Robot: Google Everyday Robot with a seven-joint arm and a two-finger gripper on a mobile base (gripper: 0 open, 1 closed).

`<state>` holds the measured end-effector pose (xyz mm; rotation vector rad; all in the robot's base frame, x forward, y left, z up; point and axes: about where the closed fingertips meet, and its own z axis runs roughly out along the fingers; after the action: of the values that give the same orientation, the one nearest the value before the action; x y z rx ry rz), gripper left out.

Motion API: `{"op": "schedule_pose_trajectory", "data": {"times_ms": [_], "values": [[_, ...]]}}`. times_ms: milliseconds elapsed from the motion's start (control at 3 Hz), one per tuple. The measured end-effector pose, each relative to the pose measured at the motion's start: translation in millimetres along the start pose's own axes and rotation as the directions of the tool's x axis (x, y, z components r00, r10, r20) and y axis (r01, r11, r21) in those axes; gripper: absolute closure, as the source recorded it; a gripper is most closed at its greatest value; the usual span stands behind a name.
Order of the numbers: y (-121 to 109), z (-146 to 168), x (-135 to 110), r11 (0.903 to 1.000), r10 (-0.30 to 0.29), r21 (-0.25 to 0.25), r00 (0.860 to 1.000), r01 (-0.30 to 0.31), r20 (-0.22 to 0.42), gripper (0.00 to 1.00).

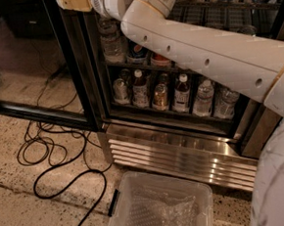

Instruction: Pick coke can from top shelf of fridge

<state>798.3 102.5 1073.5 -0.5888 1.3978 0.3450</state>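
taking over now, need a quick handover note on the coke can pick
Gripper: top left, in front of the open door, outside the fridge; no can seen in it.
Coke can: on a rack inside, beside the Pepsi can, mostly hidden under the arm.
Done: door open.
Left: reach in, grasp the can, lift it out.

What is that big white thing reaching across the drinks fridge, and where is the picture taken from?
It is a robot's arm, seen by one camera looking down; where the camera sits is not known. Its beige hand is at the top left, in front of the fridge's black door frame, with nothing visibly held. Inside, bottles stand in a row; above them sit a Pepsi can and a red can, partly hidden by the arm. On the floor lie black cables and a clear plastic bin.
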Motion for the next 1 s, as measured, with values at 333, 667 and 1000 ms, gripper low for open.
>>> {"op": "schedule_pose_trajectory", "data": {"times_ms": [333,667,1000], "values": [[-47,11,-20,0.985,-0.122,0.124,0.993,0.121,0.0,0.04],[-71,16,-22,0.9567,-0.197,0.212,0.98,0.199,-0.035,0.08],[-71,20,-11,0.9463,-0.195,0.25,0.979,0.205,-0.067,0.09]]}}
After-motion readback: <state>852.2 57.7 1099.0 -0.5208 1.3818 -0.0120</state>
